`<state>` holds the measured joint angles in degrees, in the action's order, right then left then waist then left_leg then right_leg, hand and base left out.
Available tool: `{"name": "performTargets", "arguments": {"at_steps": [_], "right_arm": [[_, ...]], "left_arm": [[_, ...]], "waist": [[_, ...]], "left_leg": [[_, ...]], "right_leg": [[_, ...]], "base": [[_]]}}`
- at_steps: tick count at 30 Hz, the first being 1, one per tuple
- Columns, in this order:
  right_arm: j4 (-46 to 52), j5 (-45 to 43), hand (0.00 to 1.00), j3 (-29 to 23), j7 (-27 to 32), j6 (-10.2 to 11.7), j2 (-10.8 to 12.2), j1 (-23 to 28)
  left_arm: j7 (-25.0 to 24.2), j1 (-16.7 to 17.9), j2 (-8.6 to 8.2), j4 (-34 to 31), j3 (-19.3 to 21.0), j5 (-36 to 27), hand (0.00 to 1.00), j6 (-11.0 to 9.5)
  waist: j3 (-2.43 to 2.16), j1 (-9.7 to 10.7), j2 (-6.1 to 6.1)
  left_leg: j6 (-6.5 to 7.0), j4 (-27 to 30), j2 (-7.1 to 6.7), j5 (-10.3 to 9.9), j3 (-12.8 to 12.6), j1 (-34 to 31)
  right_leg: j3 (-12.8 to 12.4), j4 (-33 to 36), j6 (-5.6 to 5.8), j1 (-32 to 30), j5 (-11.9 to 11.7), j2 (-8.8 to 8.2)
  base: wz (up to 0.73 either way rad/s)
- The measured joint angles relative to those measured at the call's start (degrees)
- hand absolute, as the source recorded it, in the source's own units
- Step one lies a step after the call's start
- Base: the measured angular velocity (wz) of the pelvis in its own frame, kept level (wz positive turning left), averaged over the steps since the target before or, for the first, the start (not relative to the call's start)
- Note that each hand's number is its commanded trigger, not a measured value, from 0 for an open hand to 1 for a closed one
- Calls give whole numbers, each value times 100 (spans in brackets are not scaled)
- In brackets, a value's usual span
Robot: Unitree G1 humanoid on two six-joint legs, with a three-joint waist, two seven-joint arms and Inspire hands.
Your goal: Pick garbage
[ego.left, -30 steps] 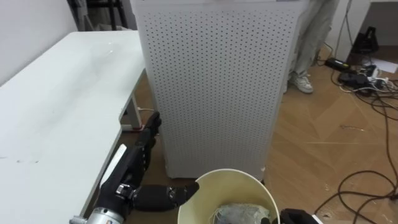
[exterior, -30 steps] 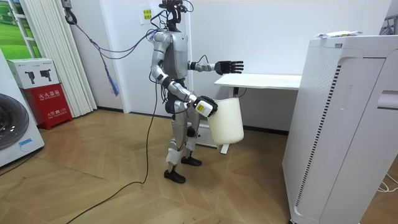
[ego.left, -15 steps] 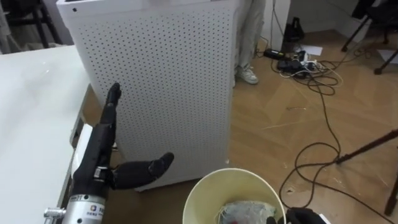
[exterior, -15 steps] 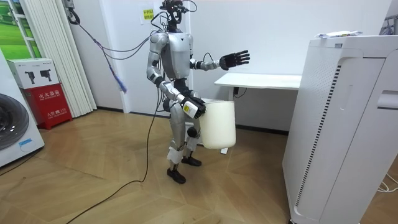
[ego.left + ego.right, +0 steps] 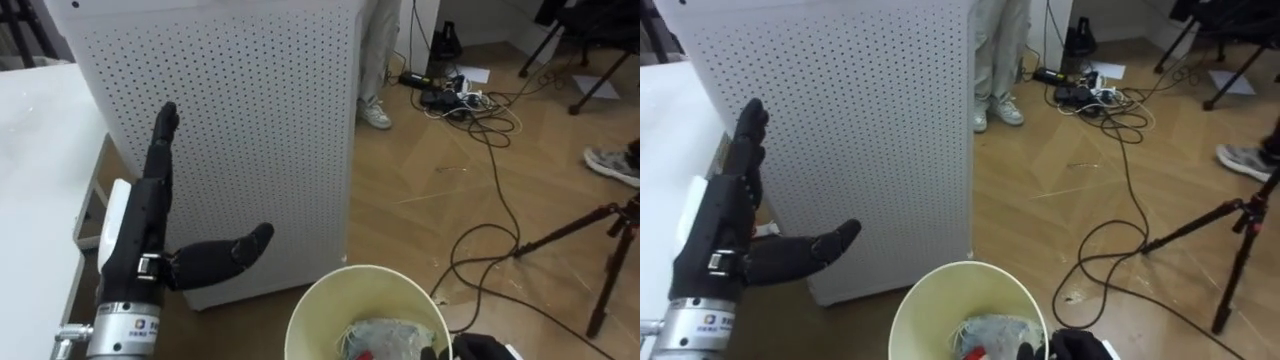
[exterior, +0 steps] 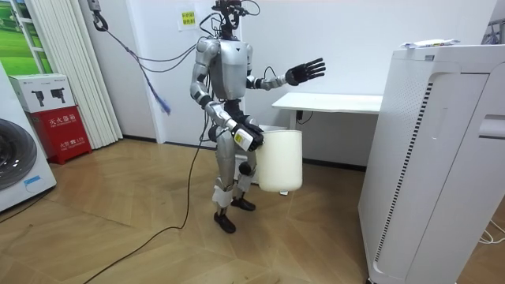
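Gripping the bin (image 5: 332, 290) rim, the right hand (image 5: 470, 347) carries garbage (image 5: 385, 335).

Left arm raised, left hand (image 5: 148, 228) flat, fingers straight, thumb splayed. Right hand (image 5: 1082, 347) low, clamped on bin (image 5: 938, 298) rim.

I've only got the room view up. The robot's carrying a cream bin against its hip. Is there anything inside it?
Observer: Yes. The left eye view looks down into the bin, and crumpled grey garbage lies at the bottom.
Operator: What's on the floor past that big white unit?
Observer: A tangle of dark cables lies on the wood floor beyond the white perforated unit.
Operator: Anyone standing near it?
Observer: A person stands just behind the unit. I can see their legs and one shoe.
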<state>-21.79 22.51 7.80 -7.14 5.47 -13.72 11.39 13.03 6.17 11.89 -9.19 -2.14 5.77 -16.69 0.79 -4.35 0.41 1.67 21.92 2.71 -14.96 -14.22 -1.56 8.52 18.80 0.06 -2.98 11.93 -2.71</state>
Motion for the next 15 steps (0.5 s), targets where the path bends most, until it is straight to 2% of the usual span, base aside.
{"name": "performTargets", "arguments": {"at_steps": [2,4,6,7,8,9,10,11,12,13,14,15], "right_arm": [[0,-5,100,0,-32,0,-6,7],[0,-31,100,1,-54,0,2,16],[-4,-50,100,0,-55,0,2,25],[-14,-50,100,-10,-55,0,-2,22],[-41,-37,100,-10,-56,1,-7,30],[-62,-11,100,-23,-52,1,-13,47],[-66,3,100,-28,-44,0,-82,47],[-70,5,100,-27,-43,0,-133,54],[-80,5,100,-26,-39,1,-207,92],[-85,5,100,-11,-33,1,-234,151],[-86,-5,100,2,-34,1,-223,174],[-91,-44,100,8,-36,1,-168,227]], "left_arm": [[32,49,-2,7,2,25,0,0],[40,135,-3,20,-5,27,0,1],[40,160,-3,114,-15,88,0,1],[40,158,-10,207,-15,123,0,1],[41,174,-17,249,-27,125,0,3],[47,217,-32,262,-66,95,0,5],[49,219,-35,264,-112,59,0,-4],[50,232,-34,264,-119,66,0,-4],[90,267,-34,261,-119,84,0,-8],[177,279,-34,262,-105,118,0,-50],[222,296,-34,262,-76,139,0,-98],[294,312,-29,262,-18,235,0,-169]], "waist": [[34,-34,54],[38,-19,62],[34,80,71],[48,101,53],[67,108,30],[51,122,22],[90,87,-37],[94,65,-41],[77,5,-15],[55,-98,16],[48,-104,8],[-8,-61,0]], "left_leg": [[-40,375,74,-81,67,-93],[-46,695,84,-87,236,-232],[-55,1115,167,-79,222,-445],[-156,1663,237,36,225,-749],[-208,1861,239,53,298,-931],[-228,1619,133,21,506,-1195],[-290,1087,36,78,561,-1464],[-325,793,14,152,575,-1584],[-395,170,-53,437,645,-1787],[-315,-311,-38,868,668,-1877],[-271,-396,-48,1041,675,-1890],[-151,-383,-116,1307,656,-1859]], "right_leg": [[139,153,-66,-26,70,-9],[181,319,-120,-69,153,-52],[193,348,-198,-99,231,-13],[156,409,-243,-113,275,2],[115,414,-264,-102,291,-1],[65,402,-266,-96,324,-2],[-3,418,-306,-130,388,-5],[-64,428,-293,-132,410,-4],[-89,482,-264,-127,470,-9],[-77,666,-245,-173,612,-33],[-76,810,-201,-183,715,-69],[-39,1030,-59,-208,907,-167]], "base": [[-48],[-27],[2],[10],[14],[15],[9],[-11],[-33],[-34],[-23],[0]]}}
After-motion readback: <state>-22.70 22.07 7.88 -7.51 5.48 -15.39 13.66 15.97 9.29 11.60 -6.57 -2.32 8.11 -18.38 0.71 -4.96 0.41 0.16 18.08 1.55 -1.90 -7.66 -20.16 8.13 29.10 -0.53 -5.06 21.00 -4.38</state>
